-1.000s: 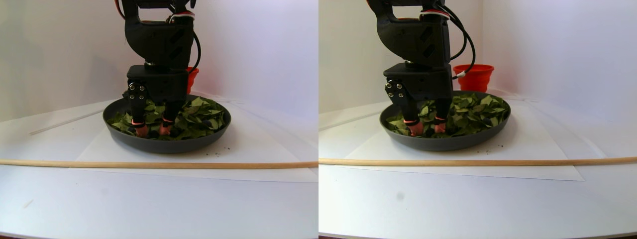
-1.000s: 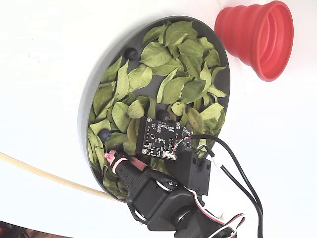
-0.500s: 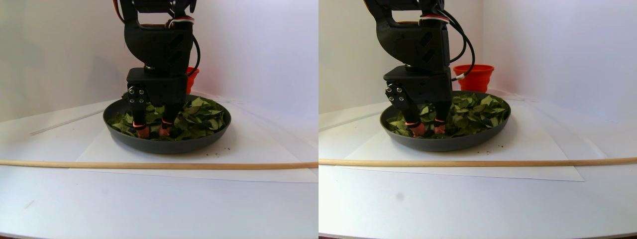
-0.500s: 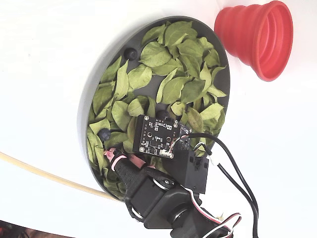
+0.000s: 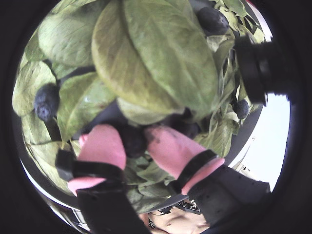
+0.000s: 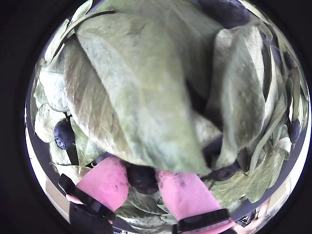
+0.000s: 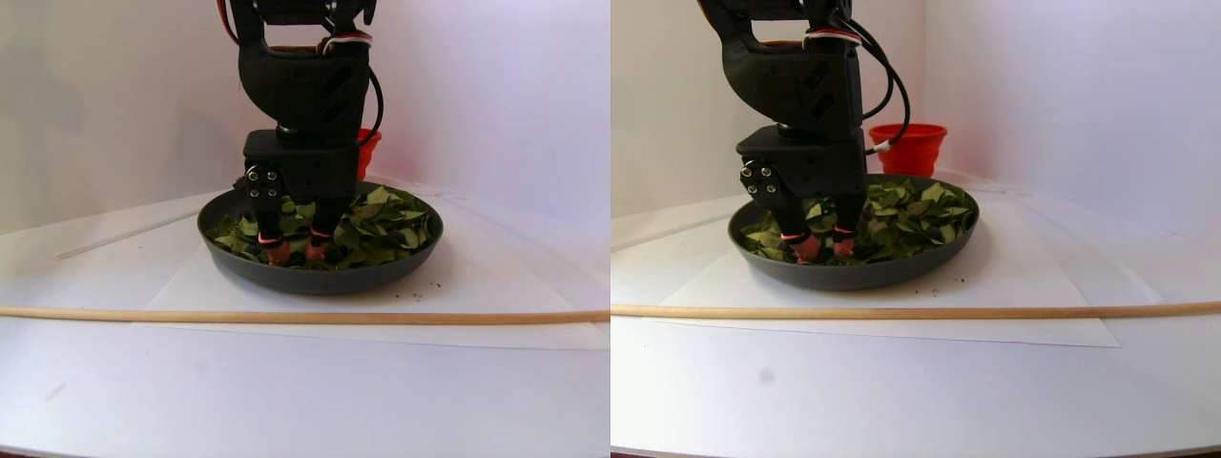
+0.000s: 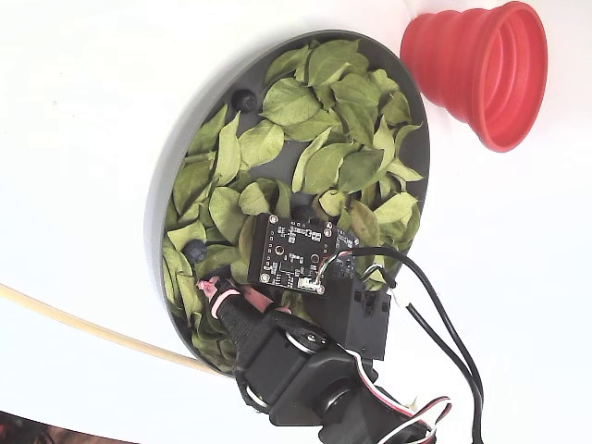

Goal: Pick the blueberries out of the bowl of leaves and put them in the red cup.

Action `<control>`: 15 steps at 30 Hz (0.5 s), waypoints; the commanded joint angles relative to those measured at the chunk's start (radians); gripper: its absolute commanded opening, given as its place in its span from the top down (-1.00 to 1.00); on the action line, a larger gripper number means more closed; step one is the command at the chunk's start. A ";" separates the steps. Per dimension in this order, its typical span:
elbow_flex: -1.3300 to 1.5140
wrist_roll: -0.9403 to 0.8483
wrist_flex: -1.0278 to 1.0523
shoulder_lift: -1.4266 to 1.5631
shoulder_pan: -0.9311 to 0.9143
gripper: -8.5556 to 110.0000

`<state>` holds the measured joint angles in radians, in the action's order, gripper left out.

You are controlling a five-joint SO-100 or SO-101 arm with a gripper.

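The dark grey bowl [image 8: 165, 185] holds many green leaves [image 8: 326, 166]. In both wrist views my gripper [image 5: 134, 142] [image 6: 144, 181] points down into the leaves near the bowl's edge. Its pink fingertips [image 5: 103, 145] press on both sides of a dark blueberry [image 5: 132, 140] [image 6: 142, 178]. More blueberries lie loose: one beside the fingers [image 5: 46, 101] [image 8: 194, 251] and one by the far rim [image 8: 245, 99]. The red cup [image 8: 481, 69] [image 7: 911, 148] stands outside the bowl, behind it in the stereo pair view. The gripper [image 7: 291, 250] [image 8: 239, 296] is partly hidden there by the leaves.
A long wooden stick [image 7: 286, 315] lies across the white table in front of the bowl. White paper [image 7: 477, 305] lies under the bowl. The arm's cables [image 8: 444, 351] hang over the bowl's edge. White walls close the back.
The two pink fingers have drawn closer together around the blueberry. The wrist, bowl and cup have not moved.
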<state>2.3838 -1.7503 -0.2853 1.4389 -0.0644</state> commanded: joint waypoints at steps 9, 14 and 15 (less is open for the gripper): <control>0.043 0.009 -0.012 0.080 -0.005 0.68; 0.054 0.023 -0.012 0.103 -0.003 0.68; 0.055 0.025 -0.012 0.110 -0.003 0.68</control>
<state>2.4360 -1.7288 -0.2853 1.4634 -0.0644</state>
